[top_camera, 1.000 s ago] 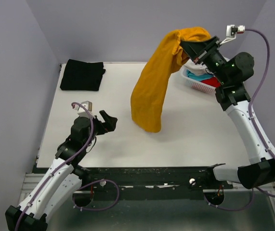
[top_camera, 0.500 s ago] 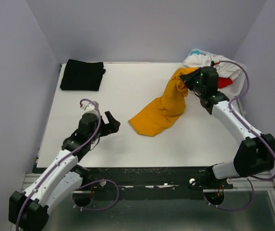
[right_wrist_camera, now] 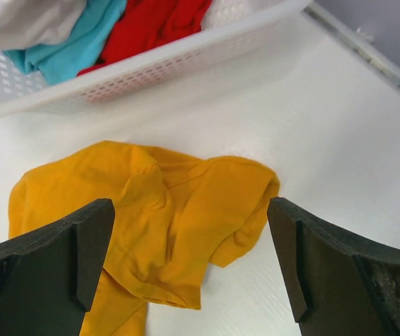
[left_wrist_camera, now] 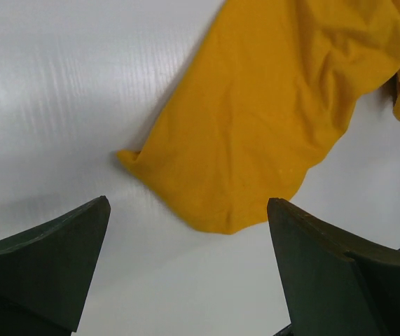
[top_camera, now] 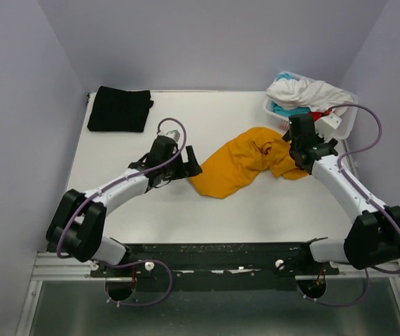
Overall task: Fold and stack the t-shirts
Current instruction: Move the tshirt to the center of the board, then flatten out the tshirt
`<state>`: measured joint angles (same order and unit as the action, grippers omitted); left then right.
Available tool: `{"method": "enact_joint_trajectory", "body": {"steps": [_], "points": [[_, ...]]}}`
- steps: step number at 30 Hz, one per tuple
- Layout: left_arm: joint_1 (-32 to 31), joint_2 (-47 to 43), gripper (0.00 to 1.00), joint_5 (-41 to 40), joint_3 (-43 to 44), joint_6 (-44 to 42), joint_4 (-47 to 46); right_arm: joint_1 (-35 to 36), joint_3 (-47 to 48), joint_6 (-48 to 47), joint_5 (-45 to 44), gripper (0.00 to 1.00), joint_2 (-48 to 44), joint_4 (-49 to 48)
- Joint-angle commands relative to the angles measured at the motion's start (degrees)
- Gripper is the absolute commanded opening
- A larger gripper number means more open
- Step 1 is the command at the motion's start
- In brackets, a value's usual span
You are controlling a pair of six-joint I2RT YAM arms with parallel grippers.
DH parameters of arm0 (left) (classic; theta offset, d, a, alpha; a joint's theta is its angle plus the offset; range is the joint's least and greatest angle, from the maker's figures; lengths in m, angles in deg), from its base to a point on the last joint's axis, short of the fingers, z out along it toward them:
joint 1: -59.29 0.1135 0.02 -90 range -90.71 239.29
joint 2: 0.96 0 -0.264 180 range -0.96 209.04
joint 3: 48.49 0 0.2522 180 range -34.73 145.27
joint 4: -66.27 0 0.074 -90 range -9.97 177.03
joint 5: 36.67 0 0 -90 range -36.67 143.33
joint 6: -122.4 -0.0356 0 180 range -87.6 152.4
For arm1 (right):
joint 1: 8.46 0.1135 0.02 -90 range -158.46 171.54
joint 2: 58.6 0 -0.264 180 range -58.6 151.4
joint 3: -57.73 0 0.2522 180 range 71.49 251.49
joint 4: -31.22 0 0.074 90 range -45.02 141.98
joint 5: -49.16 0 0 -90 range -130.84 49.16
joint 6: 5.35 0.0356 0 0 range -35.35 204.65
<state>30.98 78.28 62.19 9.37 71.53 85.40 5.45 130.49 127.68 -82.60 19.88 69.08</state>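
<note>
Folded pile: a black cotton t-shirt (top_camera: 119,108) lies as a neat rectangle at the far left corner of the white counter (top_camera: 185,210). It looks like the one finished piece.
Left gripper: the left gripper (left_wrist_camera: 185,280) hovers with jaws spread wide and holds nothing. It is just beside the near left hem of the next shirt.
Shirt in hand: a mustard-orange cotton t-shirt (top_camera: 245,161) lies crumpled mid-counter, bunched at its right end and neither spread nor folded.
Right gripper: the right gripper (right_wrist_camera: 192,273) hangs over that bunched end, fingers wide apart and gripping nothing.
Basket: a white plastic lattice basket (right_wrist_camera: 150,66) at the far right holds a white shirt (top_camera: 305,91), a teal shirt (right_wrist_camera: 73,42) and a red shirt (right_wrist_camera: 150,24), all unfolded.
Progress: probably early, with one shirt done, one to flatten, fold and stack, and three more waiting.
</note>
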Motion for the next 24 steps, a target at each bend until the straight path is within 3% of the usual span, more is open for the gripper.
{"method": "enact_joint_trajectory", "body": {"steps": [1,3,7,12,16,20,21,22,23,24], "points": [[-2.03,8.43,0.99,1.32,7.44,-0.99,1.94,-0.07,-1.83,-13.07,-1.07,1.00,-6.57,-4.00],[-3.14,11.47,0.98,0.19,9.78,-1.33,4.05,-0.07,-4.98,-20.29,9.35,1.00,-7.98,-11.74],[-4.93,15.75,0.97,-6.25,14.05,-1.78,10.88,-0.05,-6.26,-26.59,25.21,1.00,-5.80,-18.31],[-6.11,19.38,0.94,-6.91,16.62,-0.79,13.81,-0.07,-2.59,-25.37,26.07,1.00,2.37,-15.49],[-6.98,23.65,0.83,-4.21,18.97,0.30,13.79,-0.03,-3.25,-23.14,23.62,1.00,3.86,-16.68],[-7.87,27.39,0.60,-3.57,22.52,1.13,15.08,-0.07,-4.81,-23.24,24.95,1.00,2.54,-18.80],[-7.98,28.23,0.48,-3.67,23.60,1.35,15.48,-0.03,-5.15,-23.53,25.25,1.00,2.31,-19.11],[-8.15,28.90,0.31,-3.68,24.30,1.37,15.59,-0.03,-5.36,-23.60,25.40,1.00,2.20,-19.25],[-8.32,29.48,0.03,-3.91,24.98,1.43,15.61,-0.03,-5.42,-23.82,25.32,1.00,2.20,-19.30],[-8.38,29.65,0.00,-4.44,25.32,1.55,15.84,-0.09,-5.52,-24.06,25.20,1.00,2.28,-19.28]]}}
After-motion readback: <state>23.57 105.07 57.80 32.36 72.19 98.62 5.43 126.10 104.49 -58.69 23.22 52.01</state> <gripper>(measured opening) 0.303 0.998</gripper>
